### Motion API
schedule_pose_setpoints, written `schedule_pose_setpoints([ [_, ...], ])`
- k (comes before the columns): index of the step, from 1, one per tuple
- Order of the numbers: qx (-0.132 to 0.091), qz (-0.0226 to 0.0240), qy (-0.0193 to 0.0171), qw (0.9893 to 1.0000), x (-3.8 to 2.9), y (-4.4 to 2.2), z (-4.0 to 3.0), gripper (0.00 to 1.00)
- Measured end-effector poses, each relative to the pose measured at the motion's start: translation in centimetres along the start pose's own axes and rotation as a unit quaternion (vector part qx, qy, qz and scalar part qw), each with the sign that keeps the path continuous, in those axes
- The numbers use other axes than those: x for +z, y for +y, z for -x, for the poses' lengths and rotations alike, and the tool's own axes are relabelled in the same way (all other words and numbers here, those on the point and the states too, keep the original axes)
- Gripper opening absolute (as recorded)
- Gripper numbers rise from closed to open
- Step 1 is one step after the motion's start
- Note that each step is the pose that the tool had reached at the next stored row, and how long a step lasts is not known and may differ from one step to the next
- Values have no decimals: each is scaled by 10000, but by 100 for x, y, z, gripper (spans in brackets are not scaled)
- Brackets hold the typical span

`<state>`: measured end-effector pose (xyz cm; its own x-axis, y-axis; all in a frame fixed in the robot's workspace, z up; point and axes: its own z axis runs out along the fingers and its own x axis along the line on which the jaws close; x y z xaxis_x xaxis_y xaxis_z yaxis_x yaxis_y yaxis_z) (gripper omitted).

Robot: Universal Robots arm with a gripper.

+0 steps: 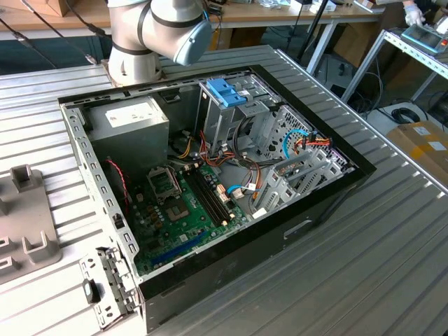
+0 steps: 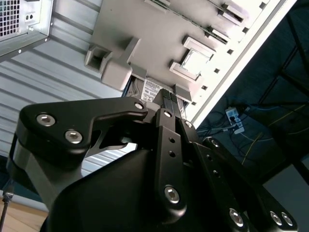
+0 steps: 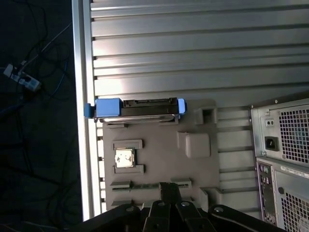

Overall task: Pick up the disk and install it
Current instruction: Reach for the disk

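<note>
Basically not started: disk (image 3: pixel 137 108) sits untouched on the grey fixture (image 3: pixel 159 162) at the desk (image 3: pixel 193 48) edge. Gripper (image 3: pixel 169 186) hovers over the fixture, jaws together, empty. Pickup and install both left.

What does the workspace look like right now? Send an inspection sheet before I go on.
Surface: ribbed metal table, open computer case on it.
Job's things: disk slotted on edge at one end of the grey tray, not yet picked up.
Clutter: chip in the tray.
Grippers: gripper over the tray, apart from the disk.
Cables: wire bundles inside the case; power strip on the floor.
Surroundings: side bench, a gloved hand at it.
</note>
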<state>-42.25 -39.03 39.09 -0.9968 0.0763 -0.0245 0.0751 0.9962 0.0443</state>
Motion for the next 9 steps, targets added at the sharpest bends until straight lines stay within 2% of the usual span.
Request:
schedule_pose_setpoints([
  [6,0,0,0,10000,11,49,-42,10],
  [9,-1,0,0,10000,13,52,-59,10],
])
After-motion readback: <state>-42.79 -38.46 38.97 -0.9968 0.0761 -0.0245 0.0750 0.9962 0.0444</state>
